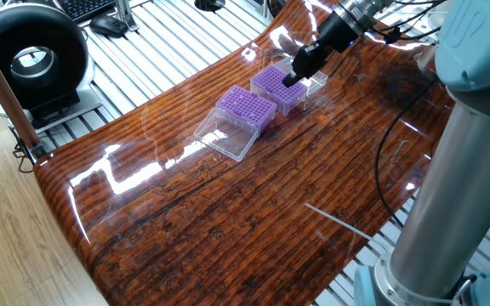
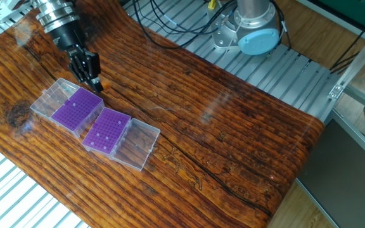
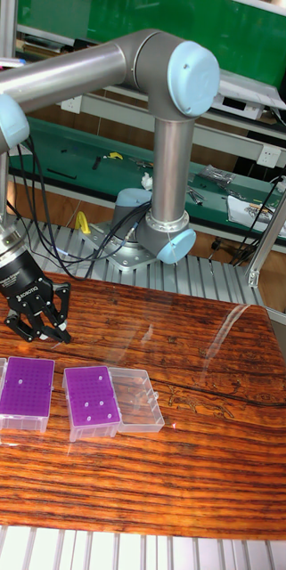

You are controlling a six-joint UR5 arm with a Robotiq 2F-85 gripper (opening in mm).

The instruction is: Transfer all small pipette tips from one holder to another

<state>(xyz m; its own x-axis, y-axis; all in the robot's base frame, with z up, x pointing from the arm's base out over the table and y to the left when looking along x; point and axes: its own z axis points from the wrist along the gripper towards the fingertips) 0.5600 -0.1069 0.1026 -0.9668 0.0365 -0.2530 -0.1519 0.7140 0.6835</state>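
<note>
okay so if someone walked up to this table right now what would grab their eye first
Most likely the two purple tip boxes, lying side by side on the glossy wooden table, each with its clear lid hinged open flat. Next, the black gripper, hanging just beyond the edge of the box farther from the arm's grey base. A few pale tips dot the nearer box.
</note>
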